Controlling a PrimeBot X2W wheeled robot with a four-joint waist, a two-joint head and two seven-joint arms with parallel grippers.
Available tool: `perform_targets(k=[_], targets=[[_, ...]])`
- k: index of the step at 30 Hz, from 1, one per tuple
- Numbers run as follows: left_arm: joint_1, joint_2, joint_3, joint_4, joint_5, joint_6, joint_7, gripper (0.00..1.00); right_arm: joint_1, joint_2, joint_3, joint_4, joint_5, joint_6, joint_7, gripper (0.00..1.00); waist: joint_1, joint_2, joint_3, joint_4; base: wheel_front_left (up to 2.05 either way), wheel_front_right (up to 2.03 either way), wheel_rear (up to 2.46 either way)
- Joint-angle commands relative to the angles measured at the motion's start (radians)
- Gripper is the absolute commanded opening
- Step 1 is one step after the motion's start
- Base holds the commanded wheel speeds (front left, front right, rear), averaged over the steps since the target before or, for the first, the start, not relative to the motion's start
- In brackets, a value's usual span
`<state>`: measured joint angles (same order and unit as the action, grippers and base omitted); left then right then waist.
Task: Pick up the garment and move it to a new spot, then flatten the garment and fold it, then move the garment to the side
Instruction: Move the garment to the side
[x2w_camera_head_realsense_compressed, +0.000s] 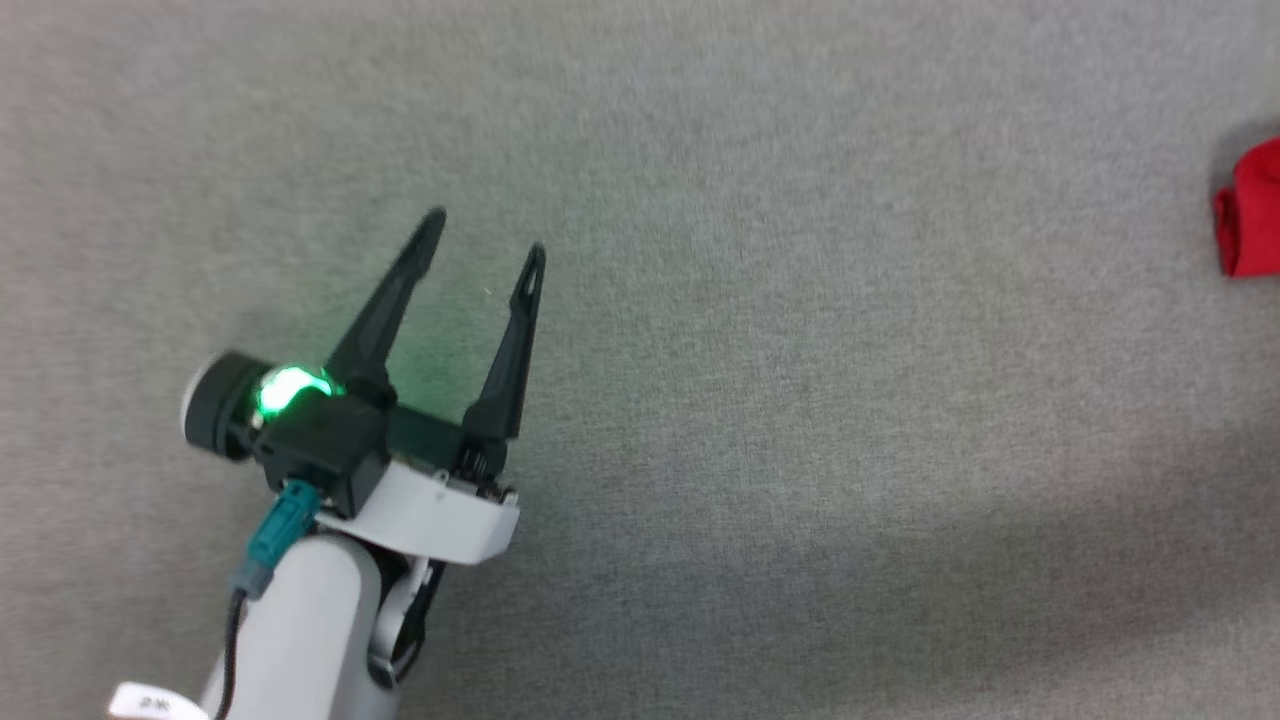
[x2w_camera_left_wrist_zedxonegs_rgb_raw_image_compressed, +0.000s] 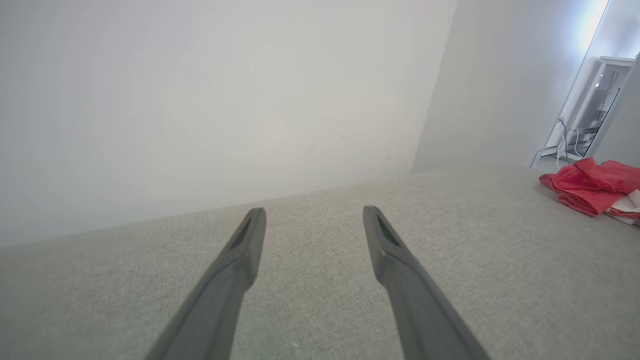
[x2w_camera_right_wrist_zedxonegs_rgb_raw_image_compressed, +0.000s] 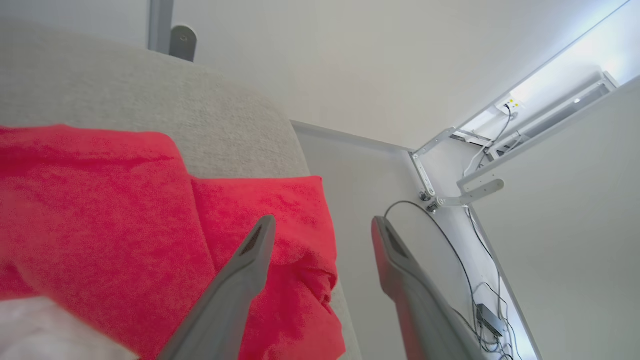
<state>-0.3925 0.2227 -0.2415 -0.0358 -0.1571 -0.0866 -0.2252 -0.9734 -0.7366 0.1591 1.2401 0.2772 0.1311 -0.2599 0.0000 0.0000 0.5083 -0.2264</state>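
the crumpled red fabric garment (x2w_camera_right_wrist_zedxonegs_rgb_raw_image_compressed: 100, 210) is a vivid, even red with a small white patch at one edge. the padded fabric-covered bench (x2w_camera_head_realsense_compressed: 800, 400) is pale grey with a fine flecked weave. the left claw (x2w_camera_head_realsense_compressed: 486, 232) has matte black fingers, a glowing green light (x2w_camera_head_realsense_compressed: 290, 390), a teal plug (x2w_camera_head_realsense_compressed: 285, 525) and a white forearm (x2w_camera_head_realsense_compressed: 300, 640). the right claw (x2w_camera_right_wrist_zedxonegs_rgb_raw_image_compressed: 323, 220) is dark grey, one finger tinted red. the wall (x2w_camera_left_wrist_zedxonegs_rgb_raw_image_compressed: 200, 100) is plain white.
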Motion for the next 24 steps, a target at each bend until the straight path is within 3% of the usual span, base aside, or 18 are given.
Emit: perform_targets(k=[1,9,17,24], targets=[[0.028,-0.007,0.007,0.016,-0.011,0.008,-0.013,1.00,0.025,0.012,0.003,-0.024,0.000,-0.001,-0.004,1.00,0.0000,0.0000,-0.082,0.034,0.00,0.00,0.00],[0.145,-0.019,0.057,0.102,-0.059,0.033,-0.036,1.00,0.159,0.112,0.056,-0.257,0.075,-0.001,-0.006,1.00,0.0000,0.0000,-0.205,0.084,0.00,0.00,0.00],[0.238,-0.025,0.115,0.140,-0.078,0.027,-0.040,1.00,0.323,0.222,0.128,-0.483,0.173,-0.001,-0.006,1.00,0.0000,0.0000,-0.297,0.140,0.00,0.00,0.00],[0.286,-0.040,0.147,0.162,-0.066,0.010,-0.039,1.00,0.461,0.281,0.083,-0.666,0.195,-0.001,-0.006,1.00,0.0000,0.0000,-0.361,0.179,0.00,0.00,0.00]])
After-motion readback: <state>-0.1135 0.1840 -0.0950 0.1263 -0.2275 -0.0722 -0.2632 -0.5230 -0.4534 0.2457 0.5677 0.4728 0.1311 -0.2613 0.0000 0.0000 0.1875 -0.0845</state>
